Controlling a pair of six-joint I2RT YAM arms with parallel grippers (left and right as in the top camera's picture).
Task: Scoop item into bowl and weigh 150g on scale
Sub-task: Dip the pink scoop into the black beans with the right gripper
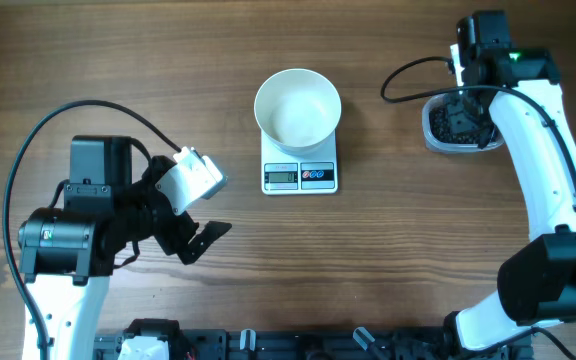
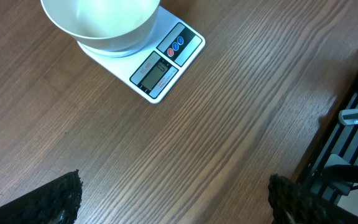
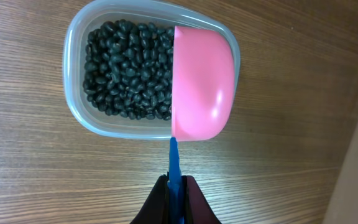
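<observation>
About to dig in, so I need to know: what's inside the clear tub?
Black beans fill the uncovered part of the clear tub. The pink scoop, held by the right pincer, covers the rest, hiding whatever lies under it.

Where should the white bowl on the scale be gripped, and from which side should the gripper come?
Probably its rim, at the left side, coming down from above with one finger inside and one outside. The bowl stands upright and empty on the scale; its wall is thin and it looks too wide to span. The open left gripper is nearer.
</observation>
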